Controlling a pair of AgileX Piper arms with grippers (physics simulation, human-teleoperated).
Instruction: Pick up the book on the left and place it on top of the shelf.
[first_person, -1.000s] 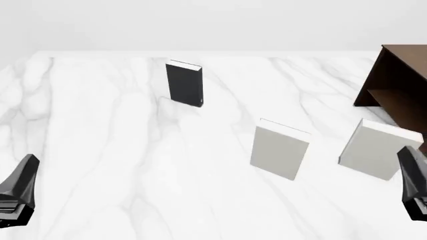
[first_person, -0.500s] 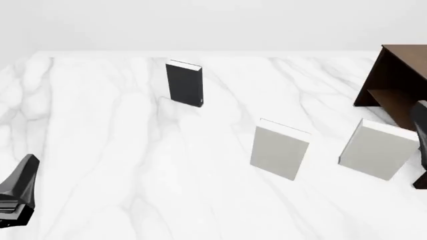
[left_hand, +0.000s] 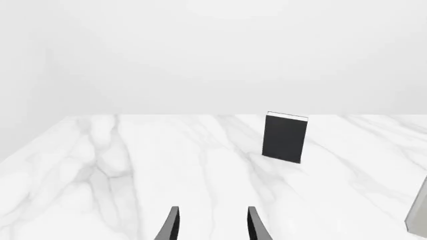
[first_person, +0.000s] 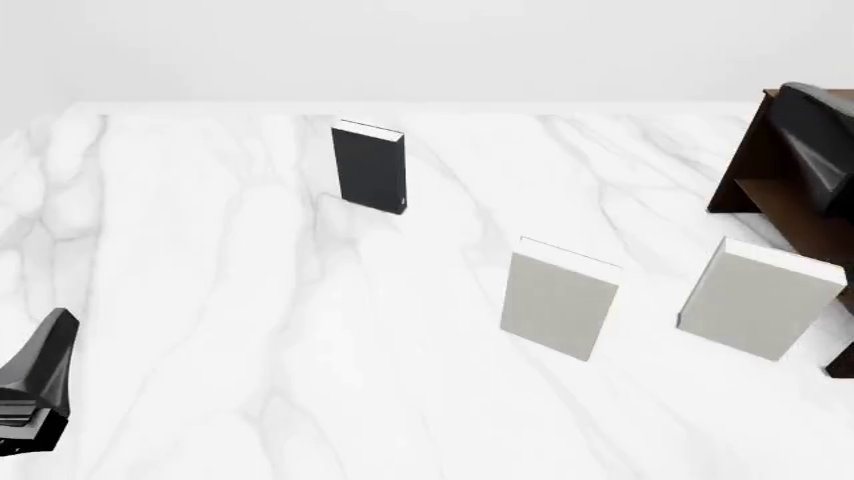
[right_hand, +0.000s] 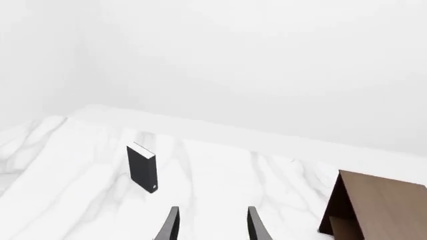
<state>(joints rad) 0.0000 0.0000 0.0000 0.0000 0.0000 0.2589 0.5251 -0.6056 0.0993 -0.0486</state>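
Book (first_person: 368, 167) upright, untouched — shelf (right_hand: 380, 210) top seen only from front and right wrist; both claws' fingers apart.

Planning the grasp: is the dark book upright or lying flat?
Upright: the dark book stands on its bottom edge on the table, white page edge on top.

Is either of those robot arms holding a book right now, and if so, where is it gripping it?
No, nothing is held. Both wrist views show open fingers with only air between them, and the dark book stands alone on the table, untouched.
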